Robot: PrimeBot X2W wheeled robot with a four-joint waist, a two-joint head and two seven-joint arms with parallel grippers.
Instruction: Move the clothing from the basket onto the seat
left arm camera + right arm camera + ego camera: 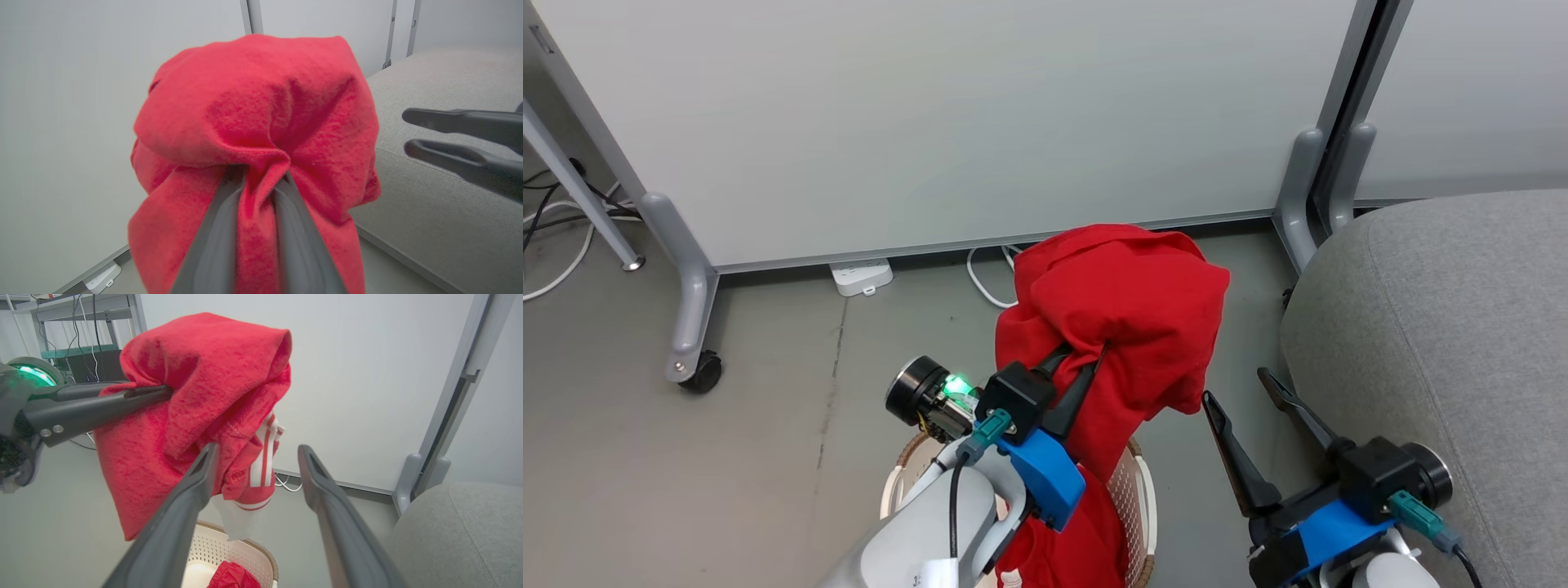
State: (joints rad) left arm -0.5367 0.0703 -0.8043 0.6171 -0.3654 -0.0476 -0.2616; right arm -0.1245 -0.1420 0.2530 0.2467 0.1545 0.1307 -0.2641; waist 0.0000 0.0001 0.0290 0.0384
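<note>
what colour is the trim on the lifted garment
The trim of the red garment is white with red stripes; clearest in right wrist view.

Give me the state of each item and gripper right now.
red garment, hanging from left gripper above basket
left gripper, jaws shut on red garment
right gripper, jaws open, holding nothing
basket, upright, more red clothing inside
seat, no clothing on the visible part

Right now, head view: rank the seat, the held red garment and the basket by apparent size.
1. seat, though cut off by the frame
2. red garment, held nearer the camera
3. basket, mostly covered, so ranked on its visible part
</note>
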